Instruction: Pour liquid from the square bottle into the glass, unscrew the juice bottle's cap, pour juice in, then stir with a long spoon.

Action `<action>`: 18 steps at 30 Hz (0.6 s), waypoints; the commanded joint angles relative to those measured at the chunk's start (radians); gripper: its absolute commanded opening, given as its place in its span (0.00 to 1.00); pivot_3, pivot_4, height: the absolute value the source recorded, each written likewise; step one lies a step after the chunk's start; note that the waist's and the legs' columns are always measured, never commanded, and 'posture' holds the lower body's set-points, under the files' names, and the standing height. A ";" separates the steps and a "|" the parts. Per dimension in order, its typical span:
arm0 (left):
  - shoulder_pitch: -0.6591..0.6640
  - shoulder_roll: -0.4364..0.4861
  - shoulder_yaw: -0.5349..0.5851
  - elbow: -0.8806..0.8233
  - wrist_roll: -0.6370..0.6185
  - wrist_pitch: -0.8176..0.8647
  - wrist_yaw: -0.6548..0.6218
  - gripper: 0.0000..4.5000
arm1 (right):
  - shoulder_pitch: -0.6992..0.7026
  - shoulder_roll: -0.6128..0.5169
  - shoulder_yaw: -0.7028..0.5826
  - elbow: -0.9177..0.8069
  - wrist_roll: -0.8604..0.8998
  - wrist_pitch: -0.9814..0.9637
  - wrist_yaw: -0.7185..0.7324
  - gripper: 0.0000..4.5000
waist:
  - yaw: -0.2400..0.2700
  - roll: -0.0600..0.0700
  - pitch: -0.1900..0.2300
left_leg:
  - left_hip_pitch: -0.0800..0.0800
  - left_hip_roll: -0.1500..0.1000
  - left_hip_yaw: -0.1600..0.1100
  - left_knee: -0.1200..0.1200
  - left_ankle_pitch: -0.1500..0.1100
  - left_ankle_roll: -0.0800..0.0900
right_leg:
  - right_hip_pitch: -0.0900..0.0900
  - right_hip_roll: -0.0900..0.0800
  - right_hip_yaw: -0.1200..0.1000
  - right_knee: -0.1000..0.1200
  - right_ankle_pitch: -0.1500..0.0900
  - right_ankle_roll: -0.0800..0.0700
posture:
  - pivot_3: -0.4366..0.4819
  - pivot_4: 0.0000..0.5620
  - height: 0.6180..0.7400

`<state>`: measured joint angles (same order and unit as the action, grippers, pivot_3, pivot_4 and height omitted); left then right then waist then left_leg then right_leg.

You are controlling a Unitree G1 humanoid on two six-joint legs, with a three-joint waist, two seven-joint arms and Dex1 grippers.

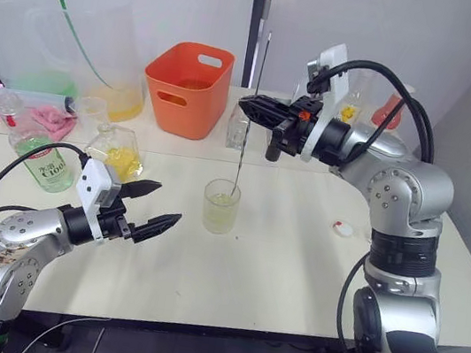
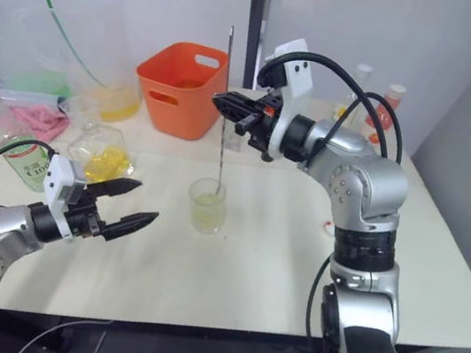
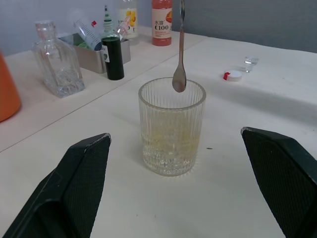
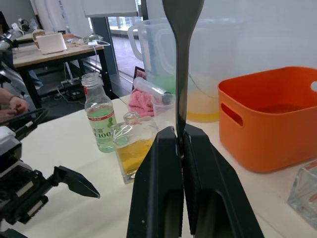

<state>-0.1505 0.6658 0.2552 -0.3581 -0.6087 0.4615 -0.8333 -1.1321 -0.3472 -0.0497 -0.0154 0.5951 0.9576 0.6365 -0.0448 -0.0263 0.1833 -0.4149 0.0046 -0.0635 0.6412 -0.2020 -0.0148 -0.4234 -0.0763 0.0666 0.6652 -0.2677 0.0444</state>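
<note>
Now we see right gripper (image 1: 260,109) clamped tight on long spoon (image 1: 245,138) stem, spoon hanging upright, bowl at glass (image 1: 220,206) rim, perhaps just inside. Glass mid-table holds pale yellow liquid. Left gripper (image 1: 150,208) spread wide, empty, beside glass. Square bottle (image 1: 120,155) and uncapped juice bottle (image 1: 44,160) stand behind it; cap (image 1: 343,228) lies well apart.

- A lab or test room in an office building, not a home kitchen.
- Plain pale table (image 1: 293,266) against bare white walls, with cables trailing underneath.
- Large clear plastic jugs (image 1: 103,48) and an orange plastic tub (image 1: 187,88) serve as props.
- Behind, the right wrist view shows work desks (image 4: 54,54) with gear and a seated person's hand (image 4: 12,105).
</note>
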 commanded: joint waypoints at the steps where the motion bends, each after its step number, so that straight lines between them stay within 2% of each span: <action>1: 0.002 0.021 0.009 -0.019 0.008 -0.013 -0.001 0.99 | -0.074 -0.042 -0.029 -0.012 0.032 0.077 -0.011 0.00 | 0.000 0.000 0.000 | 0.000 0.000 0.000 0.000 0.000 0.000 | 0.000 0.000 0.000 0.000 0.000 0.000 | 0.48 0.27 1.00; 6: 0.005 0.025 0.010 -0.026 -0.003 -0.010 -0.011 0.99 | -0.162 -0.164 0.000 0.050 0.061 0.281 0.031 0.00 | 0.004 0.000 0.000 | 0.000 0.000 0.000 0.000 0.000 0.000 | 0.001 0.000 0.000 -0.001 0.000 0.000 | 0.48 0.27 1.00; 9: 0.007 0.025 0.011 -0.033 -0.007 -0.011 -0.015 0.99 | -0.236 -0.238 0.026 0.151 0.071 0.377 0.097 0.00 | 0.002 0.000 0.000 | 0.000 0.000 0.001 0.000 0.000 0.000 | 0.000 0.000 0.000 -0.001 0.000 0.000 | 0.48 0.27 1.00; 14: 0.015 0.013 0.013 -0.045 -0.015 -0.018 -0.013 0.99 | -0.295 -0.387 0.193 0.267 0.049 0.492 0.244 0.00 | 0.001 0.000 0.000 | 0.000 0.000 0.001 0.000 0.000 0.000 | 0.000 0.000 0.000 -0.002 0.000 0.000 | 0.48 0.27 1.00; 18: 0.036 0.013 0.013 -0.070 -0.023 -0.019 -0.018 0.99 | -0.267 -0.408 0.309 0.378 -0.018 0.510 0.260 0.00 | -0.005 0.000 0.000 | 0.000 0.001 0.003 0.000 0.000 0.000 | 0.000 0.000 0.000 -0.002 0.000 0.000 | 0.48 0.27 1.00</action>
<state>-0.1220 0.6756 0.2540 -0.3904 -0.6185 0.4597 -0.8446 -1.3962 -0.7487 0.2376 0.3224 0.6071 1.4604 0.8915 -0.0493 -0.0263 0.1834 -0.4147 0.0055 -0.0601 0.6411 -0.2023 -0.0143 -0.4231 -0.0758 0.0671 0.6632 -0.2678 0.0445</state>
